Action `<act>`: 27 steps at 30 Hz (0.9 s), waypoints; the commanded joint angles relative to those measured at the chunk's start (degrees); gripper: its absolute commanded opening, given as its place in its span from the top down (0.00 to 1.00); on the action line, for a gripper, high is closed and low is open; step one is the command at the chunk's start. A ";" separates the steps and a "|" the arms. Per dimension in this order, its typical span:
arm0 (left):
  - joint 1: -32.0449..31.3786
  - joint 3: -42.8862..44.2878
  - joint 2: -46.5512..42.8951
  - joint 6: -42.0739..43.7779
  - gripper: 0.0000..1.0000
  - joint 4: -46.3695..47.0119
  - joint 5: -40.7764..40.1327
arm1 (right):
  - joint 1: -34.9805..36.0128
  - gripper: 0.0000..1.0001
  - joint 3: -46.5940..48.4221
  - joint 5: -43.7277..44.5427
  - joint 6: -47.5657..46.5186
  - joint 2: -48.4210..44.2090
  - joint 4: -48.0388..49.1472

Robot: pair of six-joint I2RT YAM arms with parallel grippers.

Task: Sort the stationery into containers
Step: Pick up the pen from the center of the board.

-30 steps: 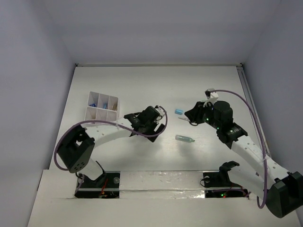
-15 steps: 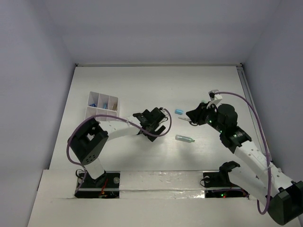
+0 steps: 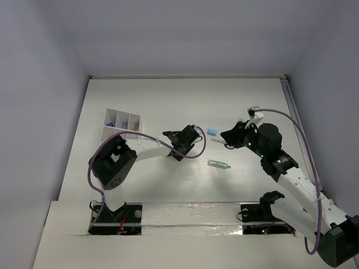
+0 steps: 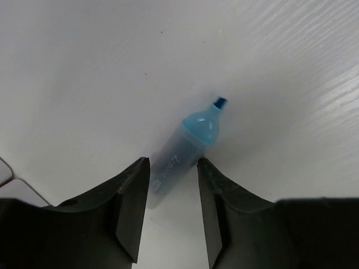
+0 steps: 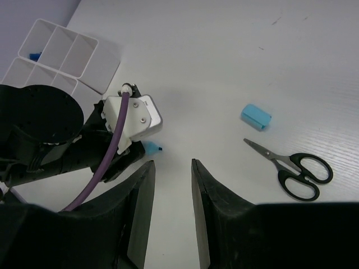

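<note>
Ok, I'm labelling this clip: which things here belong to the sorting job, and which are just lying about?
Job: blue highlighter, between the fingers of the left claw; small blue piece; scissors; grey-green capsule; compartment box.
Just there: table; purple arm cable.

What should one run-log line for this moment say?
left gripper: open, astride blue marker | right gripper: open, empty | scissors, blue cap: outside box

Divided white box (image 3: pixel 120 126) at left, left pincer (image 3: pixel 189 141) mid-table, blue piece (image 3: pixel 211 133) and teal capsule (image 3: pixel 219 164) near right pincer (image 3: pixel 225 137).
</note>
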 commanded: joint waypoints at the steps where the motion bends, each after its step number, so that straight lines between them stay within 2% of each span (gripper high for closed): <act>1: 1.15 0.64 1.36 -1.45 0.65 -2.46 1.32 | -0.11 0.62 0.23 -0.65 -0.22 -0.12 2.02; 8: 3.69 0.90 2.06 -6.63 0.71 -3.69 4.93 | -0.11 0.62 0.15 -1.18 -0.31 0.59 2.11; 9: 3.70 0.82 1.97 -7.77 0.69 -3.86 5.80 | -0.11 0.61 0.32 -1.52 -0.31 0.85 2.11; 13: 6.06 -0.41 0.57 -9.80 0.34 -3.78 8.70 | -0.11 0.61 0.59 -2.06 -0.57 2.08 2.02; 16: 7.56 -1.99 -0.66 -9.89 0.30 -3.52 12.30 | -0.11 0.61 0.41 -1.79 -0.57 2.17 2.20; 18: 8.35 -2.78 -0.75 -9.28 0.32 -3.95 13.54 | -0.11 0.61 0.32 -1.62 -0.57 2.08 2.29; 27: 9.76 -4.10 2.06 -7.60 0.60 -2.81 23.38 | -0.11 0.61 0.15 -0.91 -0.57 2.26 2.46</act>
